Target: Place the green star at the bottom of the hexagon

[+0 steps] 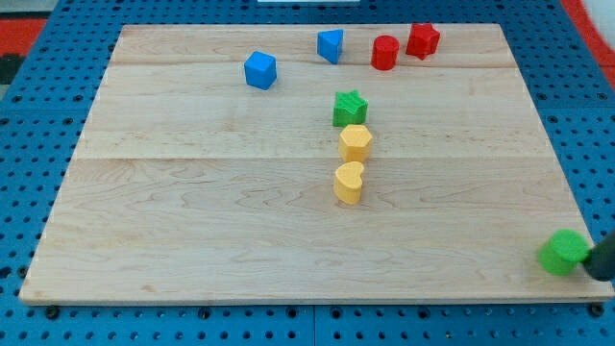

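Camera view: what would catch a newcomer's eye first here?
A tight column mid-board: the green star block on top, the yellow hexagon block under it, the yellow heart-shaped block lowest. Along the view's top sit two blue blocks and two red blocks. At the bottom right, a green round block lies beside my tip.

The wooden board [192,221] carries a yellow hexagon [356,142] mid-board, a green star [350,108] touching above, a yellow heart [349,183] just below.
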`<state>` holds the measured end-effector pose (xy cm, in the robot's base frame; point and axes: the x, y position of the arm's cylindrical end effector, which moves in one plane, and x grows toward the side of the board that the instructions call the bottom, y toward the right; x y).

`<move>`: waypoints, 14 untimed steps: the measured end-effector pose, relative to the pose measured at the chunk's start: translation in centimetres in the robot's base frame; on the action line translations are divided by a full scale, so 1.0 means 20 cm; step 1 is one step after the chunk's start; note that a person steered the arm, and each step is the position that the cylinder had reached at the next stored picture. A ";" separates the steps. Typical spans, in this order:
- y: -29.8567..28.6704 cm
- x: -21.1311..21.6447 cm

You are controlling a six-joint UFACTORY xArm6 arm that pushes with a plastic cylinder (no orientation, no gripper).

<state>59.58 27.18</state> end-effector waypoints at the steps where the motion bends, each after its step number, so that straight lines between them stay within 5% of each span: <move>1: -0.11 -0.11; 2: -0.06 -0.15; 3: -0.02 -0.40; 6: -0.61 -1.36; 8: -1.22 -1.26; 9: -1.30 -1.14; 14: -1.05 -0.62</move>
<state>47.22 6.19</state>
